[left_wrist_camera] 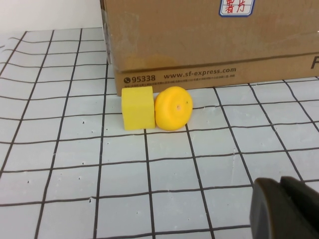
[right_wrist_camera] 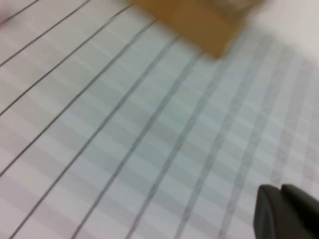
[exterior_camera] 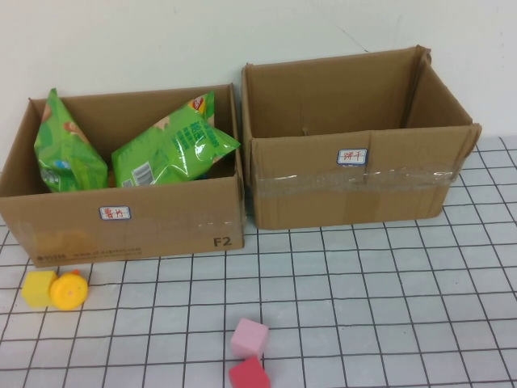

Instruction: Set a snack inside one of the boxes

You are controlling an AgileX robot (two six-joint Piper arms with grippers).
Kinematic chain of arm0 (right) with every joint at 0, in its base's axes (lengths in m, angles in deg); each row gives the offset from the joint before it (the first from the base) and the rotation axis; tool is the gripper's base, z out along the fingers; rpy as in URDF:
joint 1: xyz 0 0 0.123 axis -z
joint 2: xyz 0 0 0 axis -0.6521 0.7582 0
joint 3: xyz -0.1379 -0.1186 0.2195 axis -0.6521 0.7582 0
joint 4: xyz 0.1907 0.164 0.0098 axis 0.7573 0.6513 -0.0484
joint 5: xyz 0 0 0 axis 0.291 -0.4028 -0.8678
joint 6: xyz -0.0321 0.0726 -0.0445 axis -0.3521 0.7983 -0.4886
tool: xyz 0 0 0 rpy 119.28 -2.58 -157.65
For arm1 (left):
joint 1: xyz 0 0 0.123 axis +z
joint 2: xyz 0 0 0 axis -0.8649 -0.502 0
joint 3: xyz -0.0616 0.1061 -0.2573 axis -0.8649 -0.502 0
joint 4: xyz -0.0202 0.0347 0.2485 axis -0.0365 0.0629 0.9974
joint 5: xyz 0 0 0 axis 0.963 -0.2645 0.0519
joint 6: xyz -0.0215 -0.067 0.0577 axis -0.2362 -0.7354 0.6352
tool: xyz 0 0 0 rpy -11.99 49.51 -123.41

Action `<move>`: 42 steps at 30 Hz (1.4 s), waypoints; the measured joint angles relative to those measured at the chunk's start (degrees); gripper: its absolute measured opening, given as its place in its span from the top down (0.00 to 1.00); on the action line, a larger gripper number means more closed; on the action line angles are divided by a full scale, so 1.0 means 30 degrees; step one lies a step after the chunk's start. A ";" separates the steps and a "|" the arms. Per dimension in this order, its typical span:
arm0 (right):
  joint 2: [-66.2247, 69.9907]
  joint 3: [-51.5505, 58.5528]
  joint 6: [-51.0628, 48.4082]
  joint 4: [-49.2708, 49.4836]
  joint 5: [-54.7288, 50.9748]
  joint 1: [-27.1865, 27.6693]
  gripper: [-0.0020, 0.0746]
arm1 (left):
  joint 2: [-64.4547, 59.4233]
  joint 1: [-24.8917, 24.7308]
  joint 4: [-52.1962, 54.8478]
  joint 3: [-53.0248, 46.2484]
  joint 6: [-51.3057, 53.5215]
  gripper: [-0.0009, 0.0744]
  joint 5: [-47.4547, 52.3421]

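Two green snack bags (exterior_camera: 69, 149) (exterior_camera: 174, 149) stand inside the left cardboard box (exterior_camera: 161, 230). The right cardboard box (exterior_camera: 323, 194) looks empty. Neither arm shows in the high view. My left gripper (left_wrist_camera: 281, 199) is shut and empty, low over the gridded table in front of the left box (left_wrist_camera: 199, 40). My right gripper (right_wrist_camera: 281, 206) is shut and empty above the table, with a box corner (right_wrist_camera: 199, 20) ahead of it.
A yellow cube (exterior_camera: 38, 288) and a yellow round toy (exterior_camera: 69, 290) lie touching in front of the left box; they also show in the left wrist view (left_wrist_camera: 137, 107) (left_wrist_camera: 173, 107). A pink cube (exterior_camera: 249, 337) and a red cube (exterior_camera: 248, 374) lie at the front middle.
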 joint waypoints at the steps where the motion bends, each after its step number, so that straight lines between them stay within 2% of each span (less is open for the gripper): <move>1: -0.0157 0.0248 0.0000 -0.0041 0.0911 0.0708 0.97 | 0.0000 0.0000 0.0000 0.0000 0.0000 0.99 0.0000; 6: -0.0235 0.2683 0.0000 0.0178 0.6085 0.3568 0.97 | 0.0000 0.0000 0.0000 0.0000 0.0000 0.99 0.0000; 10: -0.0355 0.4658 0.0081 0.0608 0.8197 0.4646 0.97 | 0.0000 0.0000 0.0000 0.0000 0.0000 0.99 0.0000; 27: -0.4610 0.8985 0.0298 0.0930 0.8829 0.6945 0.97 | 0.0000 0.0000 0.0000 0.0000 0.0000 0.99 0.0000; 42: -0.4610 0.9529 0.2211 0.1583 0.8558 0.7010 0.97 | 0.0000 0.0000 0.0000 0.0000 -0.0109 0.99 0.0000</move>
